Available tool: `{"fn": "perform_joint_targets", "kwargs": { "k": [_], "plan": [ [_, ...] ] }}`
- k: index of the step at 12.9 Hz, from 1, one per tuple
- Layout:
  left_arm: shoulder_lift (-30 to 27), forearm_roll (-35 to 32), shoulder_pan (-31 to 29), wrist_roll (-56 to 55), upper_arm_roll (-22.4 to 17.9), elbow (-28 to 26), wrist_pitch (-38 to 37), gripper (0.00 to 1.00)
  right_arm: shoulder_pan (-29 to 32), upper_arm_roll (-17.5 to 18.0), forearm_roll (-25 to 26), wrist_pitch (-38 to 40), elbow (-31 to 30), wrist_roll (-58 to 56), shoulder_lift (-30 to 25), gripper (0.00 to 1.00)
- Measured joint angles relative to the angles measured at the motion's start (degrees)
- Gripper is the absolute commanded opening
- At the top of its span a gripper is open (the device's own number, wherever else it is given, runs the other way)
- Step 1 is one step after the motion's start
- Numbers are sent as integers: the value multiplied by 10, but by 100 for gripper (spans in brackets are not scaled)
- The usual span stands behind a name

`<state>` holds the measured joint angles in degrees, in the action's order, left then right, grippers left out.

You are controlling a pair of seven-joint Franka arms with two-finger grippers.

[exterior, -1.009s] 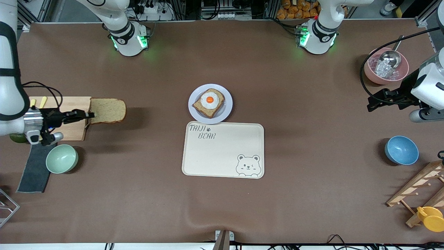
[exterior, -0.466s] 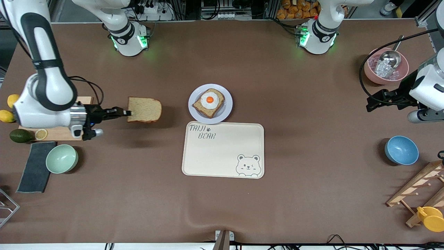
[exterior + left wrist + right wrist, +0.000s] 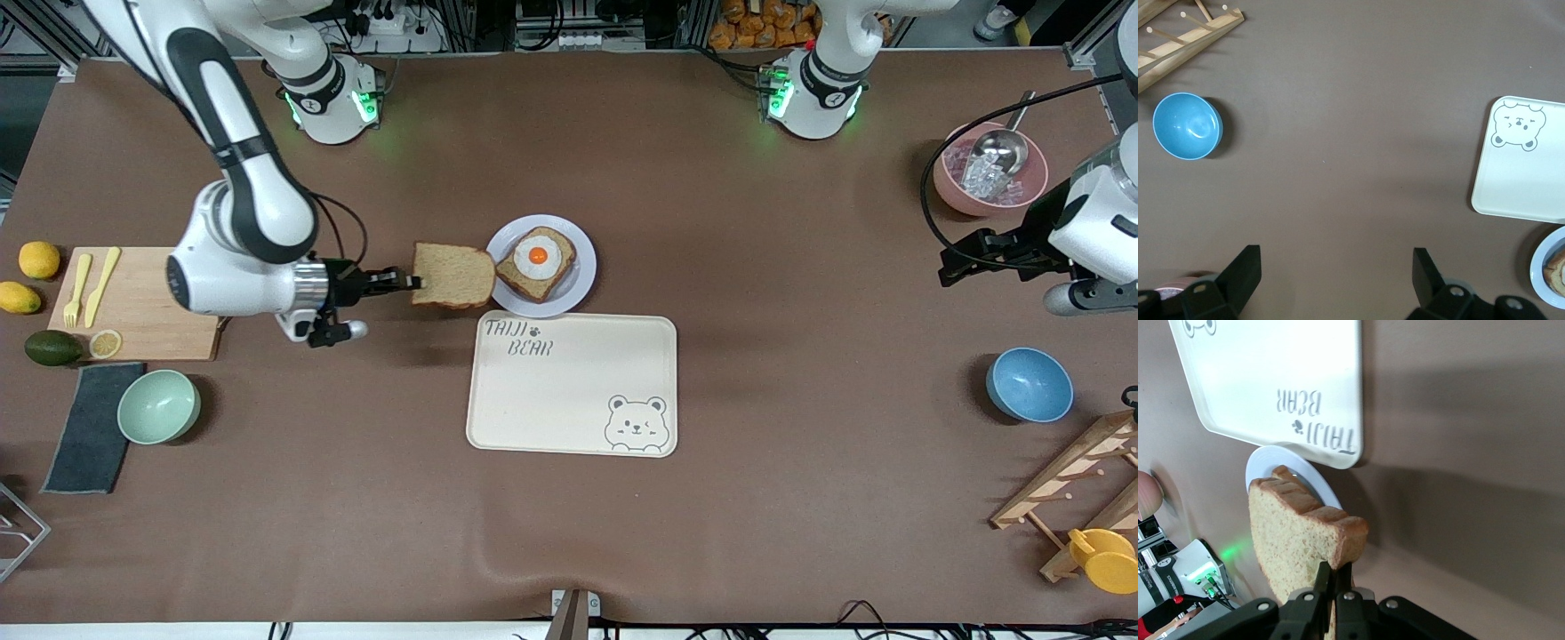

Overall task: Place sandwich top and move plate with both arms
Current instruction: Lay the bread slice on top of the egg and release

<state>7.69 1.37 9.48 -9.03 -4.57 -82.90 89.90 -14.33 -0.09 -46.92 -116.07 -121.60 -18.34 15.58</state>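
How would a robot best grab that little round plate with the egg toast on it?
Probably by the plate's thin bare rim, pinched from the side toward the left arm's end. The egg toast covers the middle, and the tray crowds the edge nearest the front camera.

A: What sits mid-tabletop?
B: A bear tray (image 3: 572, 384).
A: And at the ends?
B: Blue bowl (image 3: 1029, 384), pink bowl (image 3: 951, 190), rack (image 3: 1067, 484) at one; cutting board (image 3: 147, 302), green bowl (image 3: 159, 406), cloth (image 3: 82, 431), lemons (image 3: 39, 260), avocado (image 3: 52, 348) at the other.

Matt brown table cloth (image 3: 800, 498), smooth cream plastic tray (image 3: 578, 400), wooden board (image 3: 151, 302).
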Motion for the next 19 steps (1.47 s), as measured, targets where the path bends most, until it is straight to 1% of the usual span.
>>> {"fn": "perform_joint_targets", "kwargs": {
  "k": [3,5,8,10,14,17,19],
  "plan": [
    [0,0,0,0,0,0,0,100,-31,0,-35,-15,-17,2,0,0],
    [0,0,0,0,0,-1,0,100,-43,0,-42,-17,-25,2,0,0],
    [0,0,0,0,0,-3,0,100,-88,0,-70,-51,-38,2,0,0],
    [0,0,0,0,0,-3,0,100,-112,0,-72,-73,-44,3,0,0],
    [0,0,0,0,0,-4,0,100,-128,-1,-93,-95,-49,4,1,0],
    [0,0,-1,0,-1,-4,0,100,-153,-1,-96,-118,-51,4,8,0],
    [0,0,-1,0,-1,-4,0,100,-158,-1,-96,-126,-51,4,15,0]
  ]
}}
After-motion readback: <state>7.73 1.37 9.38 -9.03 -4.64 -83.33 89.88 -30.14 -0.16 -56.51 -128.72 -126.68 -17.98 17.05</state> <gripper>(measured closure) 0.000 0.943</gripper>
